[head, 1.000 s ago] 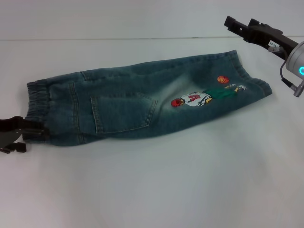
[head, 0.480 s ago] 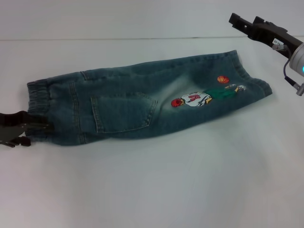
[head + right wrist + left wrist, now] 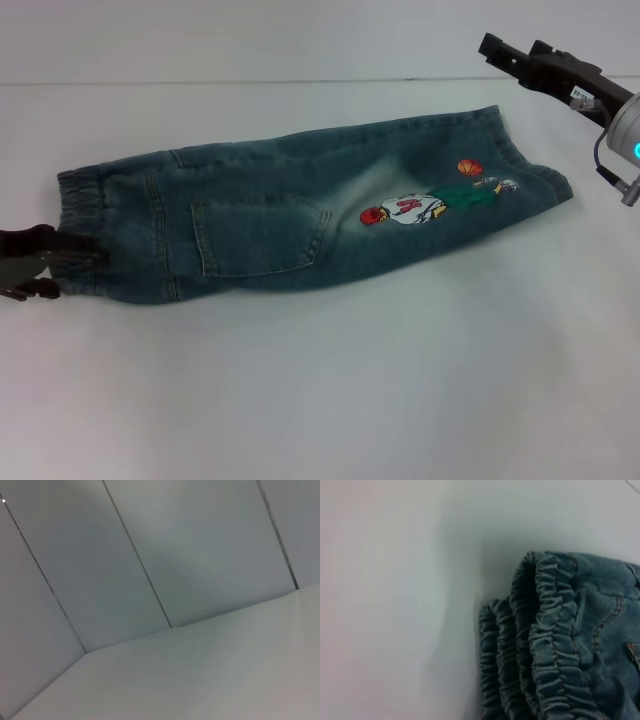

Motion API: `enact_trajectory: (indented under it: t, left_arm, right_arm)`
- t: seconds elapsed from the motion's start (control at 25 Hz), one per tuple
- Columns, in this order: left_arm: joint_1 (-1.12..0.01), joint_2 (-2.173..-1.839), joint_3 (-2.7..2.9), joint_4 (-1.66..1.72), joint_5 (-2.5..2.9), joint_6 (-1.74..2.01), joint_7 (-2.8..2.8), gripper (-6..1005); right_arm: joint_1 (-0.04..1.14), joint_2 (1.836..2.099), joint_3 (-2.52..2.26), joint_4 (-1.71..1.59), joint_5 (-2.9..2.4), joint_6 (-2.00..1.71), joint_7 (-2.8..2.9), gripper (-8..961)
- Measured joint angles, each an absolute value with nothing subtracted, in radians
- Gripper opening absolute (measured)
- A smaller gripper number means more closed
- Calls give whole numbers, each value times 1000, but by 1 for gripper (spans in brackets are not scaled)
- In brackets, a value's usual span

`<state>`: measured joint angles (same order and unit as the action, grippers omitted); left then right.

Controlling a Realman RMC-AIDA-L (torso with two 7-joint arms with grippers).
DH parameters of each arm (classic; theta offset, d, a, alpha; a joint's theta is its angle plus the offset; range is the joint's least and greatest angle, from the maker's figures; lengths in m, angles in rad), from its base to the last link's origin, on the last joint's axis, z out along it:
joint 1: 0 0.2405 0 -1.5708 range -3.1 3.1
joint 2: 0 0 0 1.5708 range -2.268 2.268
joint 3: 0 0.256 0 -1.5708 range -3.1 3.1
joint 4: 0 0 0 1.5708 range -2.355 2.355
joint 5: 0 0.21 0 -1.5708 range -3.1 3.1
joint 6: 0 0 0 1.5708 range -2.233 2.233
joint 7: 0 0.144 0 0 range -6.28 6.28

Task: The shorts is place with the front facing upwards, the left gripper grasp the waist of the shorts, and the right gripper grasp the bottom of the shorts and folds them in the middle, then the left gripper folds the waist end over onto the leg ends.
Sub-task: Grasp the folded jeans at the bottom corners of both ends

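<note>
At the near left edge, the black all-black-armed left gripper [image 3: 75, 265] has slid up along the ruched elastic waist [image 3: 82, 225] since a second ago, jaws now open above its lower corner, so the final fold looks ready to start. The blue-green denim shorts [image 3: 300, 215] lie folded lengthwise on the white table [image 3: 350, 400]. Farther off, the grey-wristed right gripper [image 3: 492, 47] hovers clear beyond the hemmed leg ends [image 3: 535, 170]; its jaws are spread.

Bare table [image 3: 330, 390] all round shorts [image 3: 300, 215]; nothing blocks approach to either end.
</note>
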<state>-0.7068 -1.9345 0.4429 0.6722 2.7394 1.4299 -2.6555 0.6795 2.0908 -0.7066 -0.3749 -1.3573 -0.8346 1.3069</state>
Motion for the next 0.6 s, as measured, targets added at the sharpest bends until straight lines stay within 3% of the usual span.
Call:
enact_trajectory:
  t: [0.6]
  left_arm:
    - [-710,-1925,441,672,2740,1426,-2649,884]
  right_arm:
    - [687,2092,-709,-372,-1358,-827,1296,917]
